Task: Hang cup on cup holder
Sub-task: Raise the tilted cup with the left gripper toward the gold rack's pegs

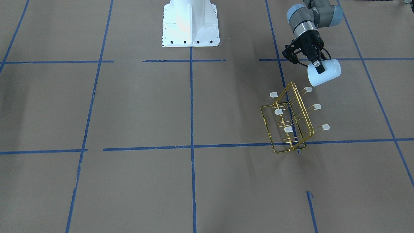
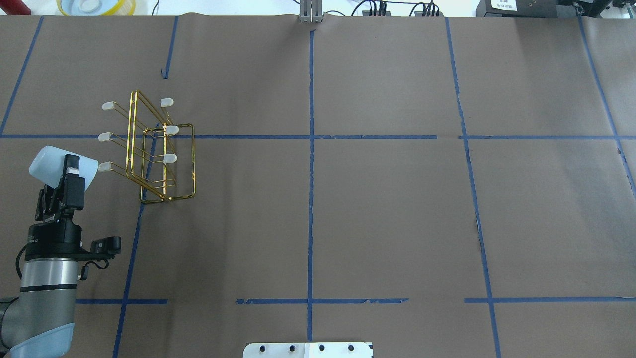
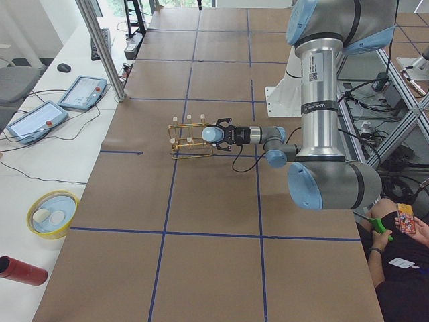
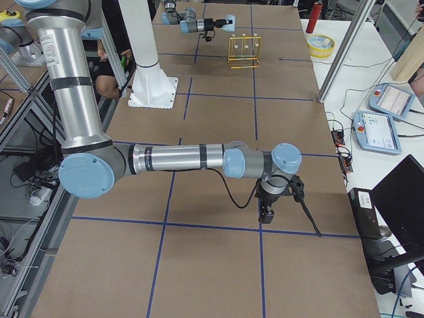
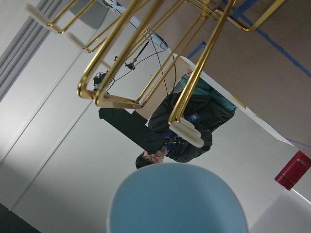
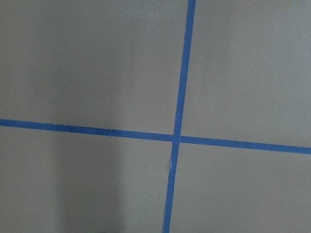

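The cup [image 2: 49, 161], a small pale-blue tumbler, lies tilted on its side in my left gripper [image 2: 71, 170], which is shut on it above the table. Its mouth faces the nearest capped prong of the cup holder [image 2: 161, 164], a gold wire rack standing on the table at the left. In the front view the cup [image 1: 328, 72] hangs just behind the rack [image 1: 291, 129], close to a prong cap but apart from it. The left wrist view shows the cup [image 5: 177, 201] below the rack's prongs [image 5: 187, 133]. My right gripper [image 4: 266, 212] shows only in the right side view; I cannot tell its state.
The white robot base [image 1: 190, 24] stands at the middle of the table's near edge. A yellow bowl [image 3: 50, 213] and a red cylinder [image 3: 20, 270] sit on the side bench beyond the table. The right wrist view shows brown paper with blue tape lines [image 6: 177, 136].
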You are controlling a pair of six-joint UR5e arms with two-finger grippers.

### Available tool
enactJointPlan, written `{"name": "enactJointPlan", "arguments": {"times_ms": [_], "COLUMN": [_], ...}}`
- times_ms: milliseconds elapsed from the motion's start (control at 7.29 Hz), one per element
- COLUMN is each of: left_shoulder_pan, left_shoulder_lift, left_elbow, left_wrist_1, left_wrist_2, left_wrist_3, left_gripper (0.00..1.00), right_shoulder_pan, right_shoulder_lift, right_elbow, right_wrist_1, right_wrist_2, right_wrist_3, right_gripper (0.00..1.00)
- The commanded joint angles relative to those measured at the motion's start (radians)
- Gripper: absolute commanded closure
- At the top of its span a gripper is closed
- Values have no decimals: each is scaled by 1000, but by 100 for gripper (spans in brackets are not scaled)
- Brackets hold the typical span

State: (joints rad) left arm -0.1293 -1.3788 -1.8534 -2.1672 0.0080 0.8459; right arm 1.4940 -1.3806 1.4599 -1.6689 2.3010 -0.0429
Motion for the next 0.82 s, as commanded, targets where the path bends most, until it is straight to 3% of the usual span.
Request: {"name": "enactJointPlan", "arguments": {"times_ms": [0, 686], "left_shoulder_pan": [-4, -12], "left_shoulder_lift": [-12, -26], "left_elbow": [2, 17], "left_wrist_1": [10, 66], "left_wrist_2": [1, 3], "left_wrist_3": [60, 102], "left_gripper": [75, 75], "right_shoulder_pan": [0, 0], "right_shoulder_lift": [0, 0], "right_elbow": [0, 0], "right_wrist_1": [0, 0], "right_wrist_2": [0, 0], "right_wrist_3": [0, 0], "right_gripper": [0, 0]}}
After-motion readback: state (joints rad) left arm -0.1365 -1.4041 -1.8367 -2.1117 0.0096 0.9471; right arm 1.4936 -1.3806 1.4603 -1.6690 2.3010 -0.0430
